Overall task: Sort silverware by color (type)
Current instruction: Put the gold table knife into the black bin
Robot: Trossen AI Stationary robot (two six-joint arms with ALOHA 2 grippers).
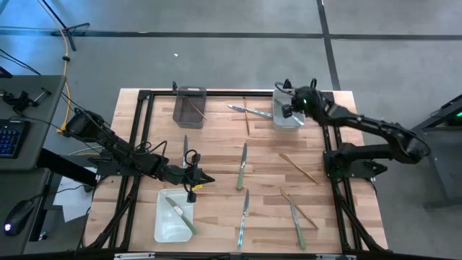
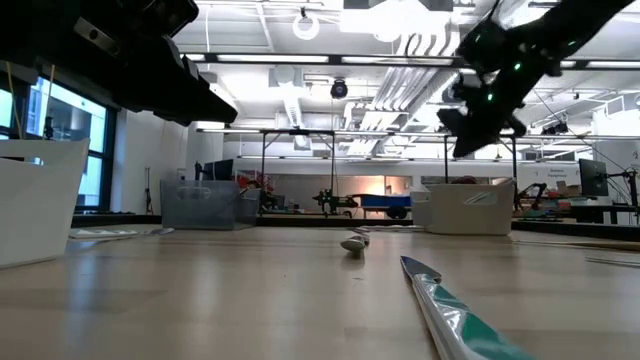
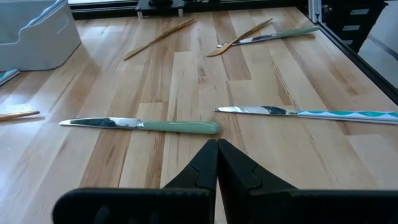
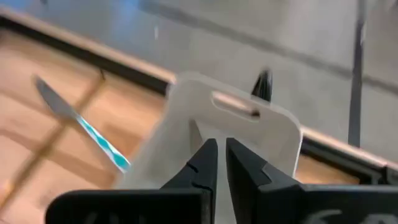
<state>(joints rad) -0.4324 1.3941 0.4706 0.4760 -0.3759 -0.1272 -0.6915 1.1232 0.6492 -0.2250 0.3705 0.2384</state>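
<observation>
Seen from overhead, the left gripper (image 1: pixel 204 178) hangs low over the wooden surface (image 1: pixel 216 144) at about 9 o'clock from its centre, its fingers (image 3: pixel 205 163) pressed together and holding nothing. Just below it, toward 7 o'clock, a white bin (image 1: pixel 173 215) holds a green-handled knife (image 1: pixel 180 215). At 11 o'clock a grey bin (image 1: pixel 190 105) contains a thin brown stick (image 1: pixel 195 108).

Most of the rest of the silverware lies scattered across the planks. A green-handled knife (image 1: pixel 242 168) rests near the centre, just beyond the left fingertips in the left wrist view (image 3: pixel 142 125), with a teal-patterned knife (image 1: pixel 243 218) lying toward 6 o'clock (image 3: pixel 311 112). At 12 o'clock a silvery knife (image 1: pixel 249 110) lies beside a brown stick (image 1: pixel 246 115). Toward 4 o'clock sit two more brown sticks (image 1: pixel 299 167) (image 1: pixel 299 208) and another pale-handled knife (image 1: pixel 296 221).

At 1 o'clock the right gripper (image 1: pixel 291 110) hovers directly over a second white bin (image 1: pixel 278 115) at the far edge, its fingers (image 4: pixel 206 163) close together with only a slim gap and nothing between them.
</observation>
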